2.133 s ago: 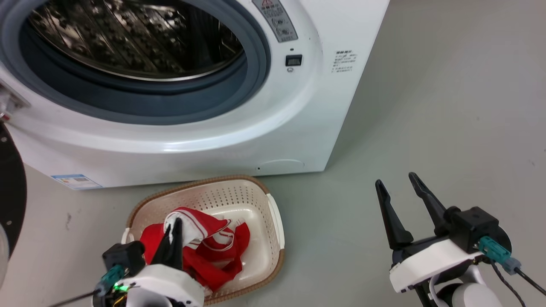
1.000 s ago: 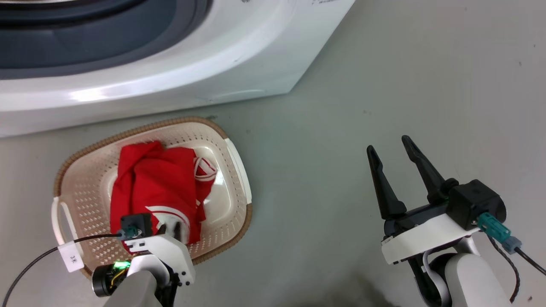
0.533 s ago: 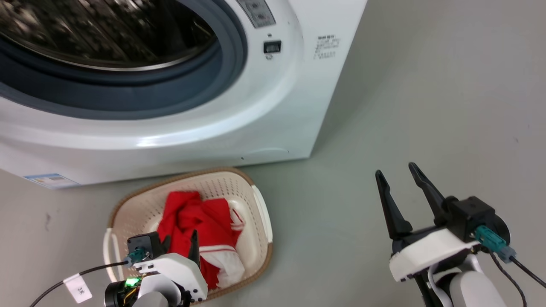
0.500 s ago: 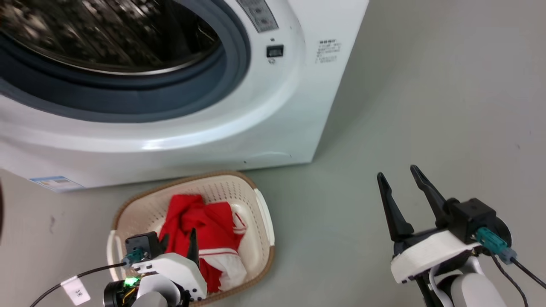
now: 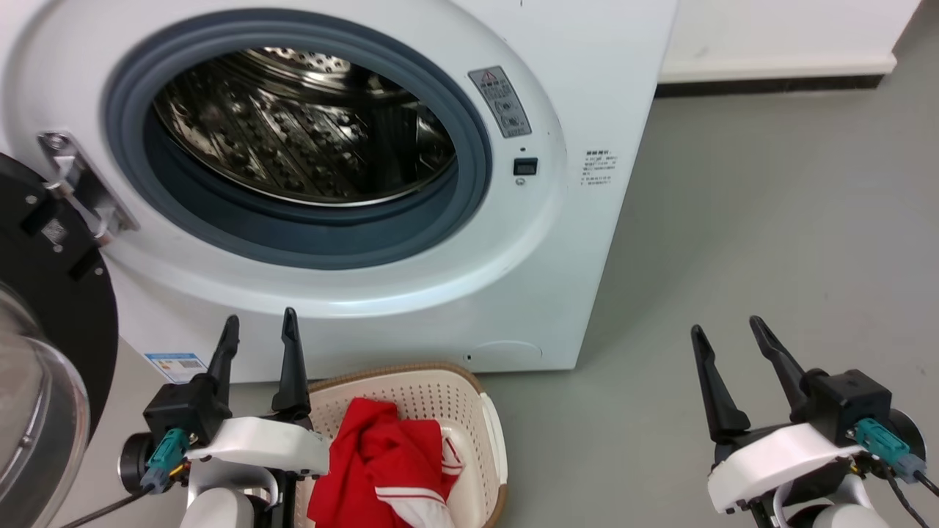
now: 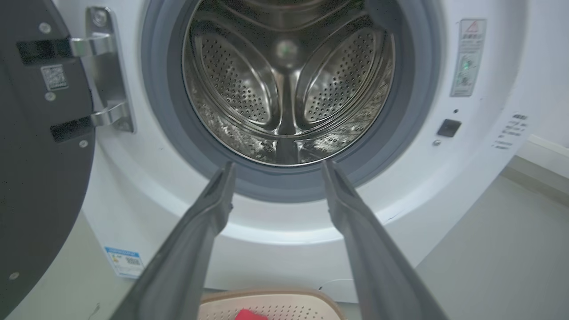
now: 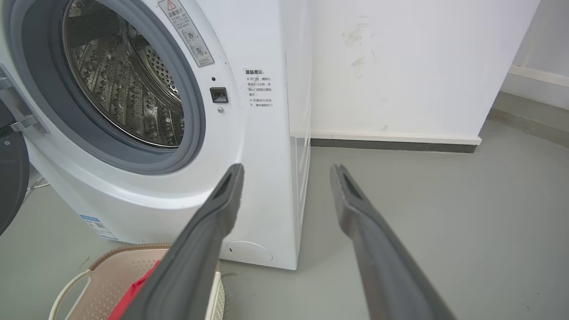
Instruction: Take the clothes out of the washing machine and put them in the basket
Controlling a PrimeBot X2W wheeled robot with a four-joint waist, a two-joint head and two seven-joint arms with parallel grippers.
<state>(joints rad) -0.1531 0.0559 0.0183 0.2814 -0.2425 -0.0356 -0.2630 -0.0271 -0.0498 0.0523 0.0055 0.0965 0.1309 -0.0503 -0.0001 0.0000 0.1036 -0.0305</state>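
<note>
With my left gripper (image 5: 260,317) and right gripper (image 5: 725,325) both spread wide and empty, the one red bundle of clothes (image 5: 374,455) lies in the single basket (image 5: 433,400) at the foot of the one washing machine (image 5: 587,88), whose drum (image 5: 293,132) looks bare, so I judge only a last check inside is called for.

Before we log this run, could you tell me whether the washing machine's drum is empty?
Empty as far as visible: the drum is bare perforated steel.

A grey floor (image 5: 777,220) is seen, met at the back by a white wall (image 7: 413,80). A dark strip (image 7: 391,146) is set along the wall's foot, and faint scuffs (image 7: 358,38) are marked higher on the wall.
</note>
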